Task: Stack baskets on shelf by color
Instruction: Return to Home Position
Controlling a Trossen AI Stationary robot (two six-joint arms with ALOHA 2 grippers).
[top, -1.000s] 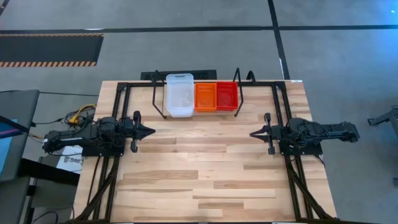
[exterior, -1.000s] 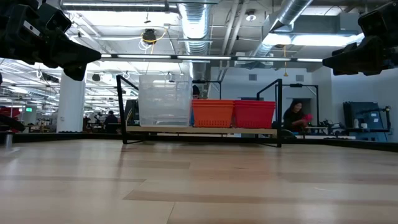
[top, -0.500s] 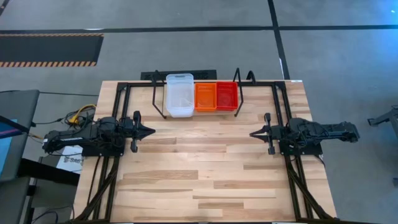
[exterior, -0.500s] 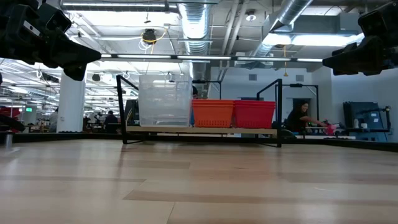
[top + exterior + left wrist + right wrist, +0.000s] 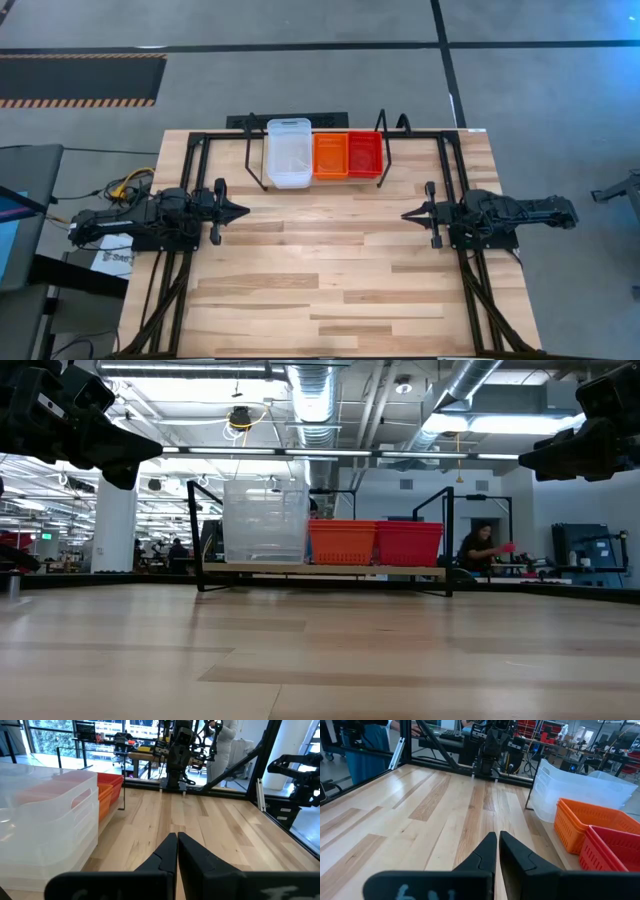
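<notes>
Three stacks of baskets stand side by side on the low black wire shelf (image 5: 385, 160) at the table's far edge: a clear stack (image 5: 289, 152), an orange stack (image 5: 331, 155) and a red stack (image 5: 365, 153). In the low view the clear stack (image 5: 265, 522) stands tallest, with the orange stack (image 5: 343, 542) and the red stack (image 5: 408, 543) beside it. My left gripper (image 5: 243, 211) hovers shut at the table's left side, pointing right. My right gripper (image 5: 406, 214) hovers slightly open at the right side, pointing left. Both are well short of the shelf.
A larger black tube frame (image 5: 200, 140) runs around the table's far, left and right sides. Bare wooden tabletop (image 5: 330, 260) lies between the two grippers and toward the near edge. In the low view a person (image 5: 478, 548) is in the room far behind the table.
</notes>
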